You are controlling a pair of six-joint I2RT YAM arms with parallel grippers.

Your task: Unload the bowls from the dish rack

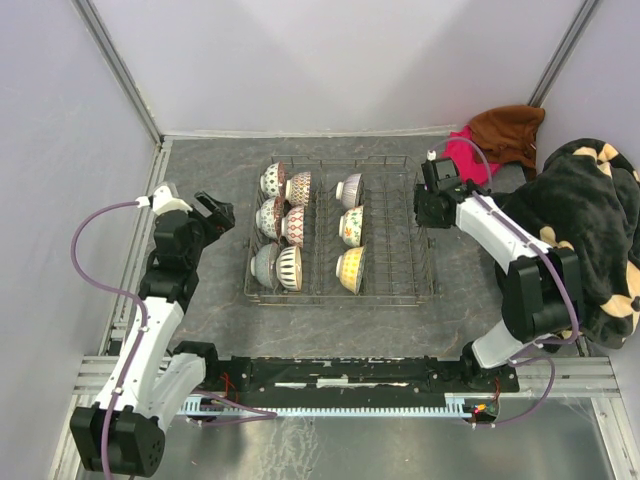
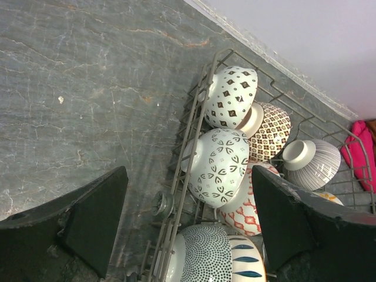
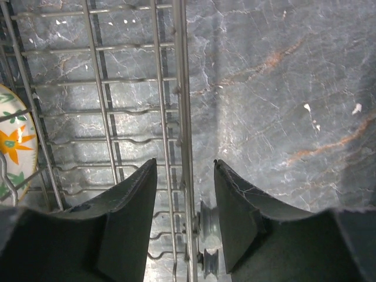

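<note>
Nine bowls on edge in dish rack, left jaws wide, empty, right jaws half-parted astride its side wire

Nine bowls (six left, three right); one dish rack.

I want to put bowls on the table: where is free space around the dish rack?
Bare table lies left of the dish rack, up to the left arm, and along the rack's near side. The far right corner is crowded with cloths and a dark blanket.
</note>
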